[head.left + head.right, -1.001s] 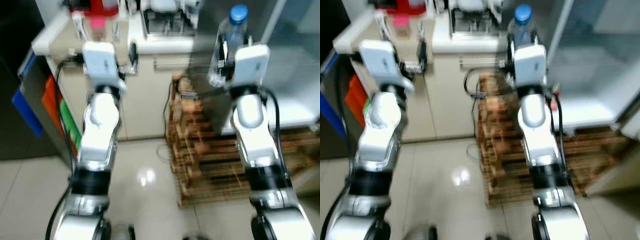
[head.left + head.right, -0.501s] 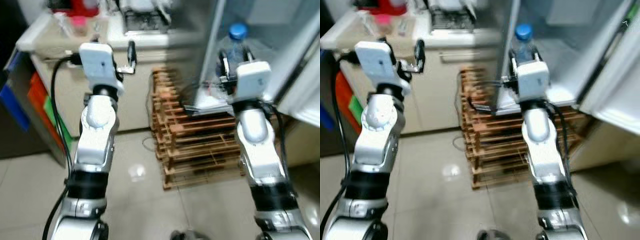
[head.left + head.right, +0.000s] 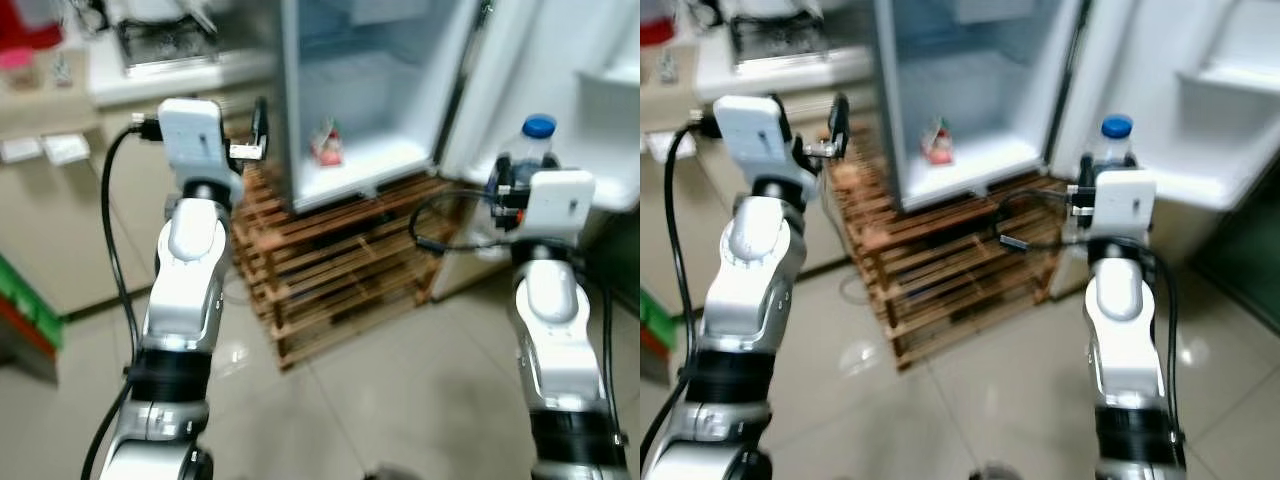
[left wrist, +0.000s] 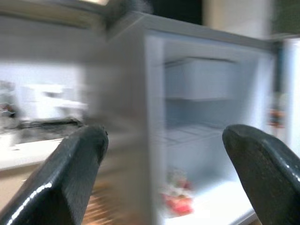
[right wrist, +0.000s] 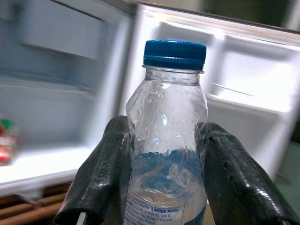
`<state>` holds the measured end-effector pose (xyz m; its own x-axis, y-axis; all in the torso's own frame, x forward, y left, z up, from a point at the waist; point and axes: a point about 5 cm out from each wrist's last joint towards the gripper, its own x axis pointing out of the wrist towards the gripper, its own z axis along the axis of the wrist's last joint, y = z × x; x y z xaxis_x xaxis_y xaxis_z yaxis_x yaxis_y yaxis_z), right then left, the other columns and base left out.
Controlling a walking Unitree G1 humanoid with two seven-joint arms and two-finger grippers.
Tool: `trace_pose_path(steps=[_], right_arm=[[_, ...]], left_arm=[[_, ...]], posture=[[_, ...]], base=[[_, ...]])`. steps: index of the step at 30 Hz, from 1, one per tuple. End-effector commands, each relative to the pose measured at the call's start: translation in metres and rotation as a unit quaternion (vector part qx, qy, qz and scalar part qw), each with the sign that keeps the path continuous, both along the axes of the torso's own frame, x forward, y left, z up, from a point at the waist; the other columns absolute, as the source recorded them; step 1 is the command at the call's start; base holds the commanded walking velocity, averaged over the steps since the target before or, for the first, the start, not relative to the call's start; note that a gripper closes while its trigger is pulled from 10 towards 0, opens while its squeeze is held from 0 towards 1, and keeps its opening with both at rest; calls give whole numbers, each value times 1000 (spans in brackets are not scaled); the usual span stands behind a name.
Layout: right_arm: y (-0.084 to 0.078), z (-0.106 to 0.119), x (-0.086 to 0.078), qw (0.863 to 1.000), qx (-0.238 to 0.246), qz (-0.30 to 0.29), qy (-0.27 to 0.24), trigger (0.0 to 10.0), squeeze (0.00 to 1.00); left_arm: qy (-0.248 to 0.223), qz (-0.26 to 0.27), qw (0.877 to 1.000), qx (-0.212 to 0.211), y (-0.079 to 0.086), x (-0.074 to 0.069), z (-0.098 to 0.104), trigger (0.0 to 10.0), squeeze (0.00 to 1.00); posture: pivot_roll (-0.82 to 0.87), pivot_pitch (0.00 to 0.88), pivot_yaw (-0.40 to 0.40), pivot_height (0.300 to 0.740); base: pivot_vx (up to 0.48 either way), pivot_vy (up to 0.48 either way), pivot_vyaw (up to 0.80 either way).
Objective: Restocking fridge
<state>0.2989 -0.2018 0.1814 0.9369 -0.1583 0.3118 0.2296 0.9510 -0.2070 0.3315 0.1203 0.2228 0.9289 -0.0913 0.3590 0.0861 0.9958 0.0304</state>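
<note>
The right gripper squeezes a clear water bottle between its fingers — blue cap on top, a little water inside. Ahead of the left gripper, whose fingers are spread apart, stands the open fridge with a red packet inside.

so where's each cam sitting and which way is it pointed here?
Left eye: on the head, looking forward and down at the open fridge and wooden pallet; both silver arms show.
Right eye: same head, same scene, shifted sideways.
Left wrist: along the left tool, open, facing into the fridge at a red packet.
Right wrist: along the right tool, shut on a bottle, fridge door behind.
Shared: eye views and both wrist views catch the packet.
</note>
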Motion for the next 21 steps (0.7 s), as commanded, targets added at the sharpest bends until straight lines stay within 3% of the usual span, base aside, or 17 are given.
trace_pose_path(steps=[1, 11, 21], right_arm=[[8, 5, 0, 1000, 8, 21, -14, 10000, 0], [12, -2, -5, 1000, 2, 28, 3, 10000, 0], [10, -4, -4, 1000, 6, 24, 5, 10000, 0]], left_arm=[[10, -1, 1000, 5, 6, 0, -5, 10000, 0], [7, -21, 1000, 13, 3, -4, -6, 10000, 0], [11, -54, 998, 10, -1, -4, -8, 10000, 0]], posture=[[-117, 0, 0, 740], [-108, 0, -5, 740], [-112, 0, 8, 740]], base=[[0, 0, -538], [0, 0, -54], [0, 0, -732]])
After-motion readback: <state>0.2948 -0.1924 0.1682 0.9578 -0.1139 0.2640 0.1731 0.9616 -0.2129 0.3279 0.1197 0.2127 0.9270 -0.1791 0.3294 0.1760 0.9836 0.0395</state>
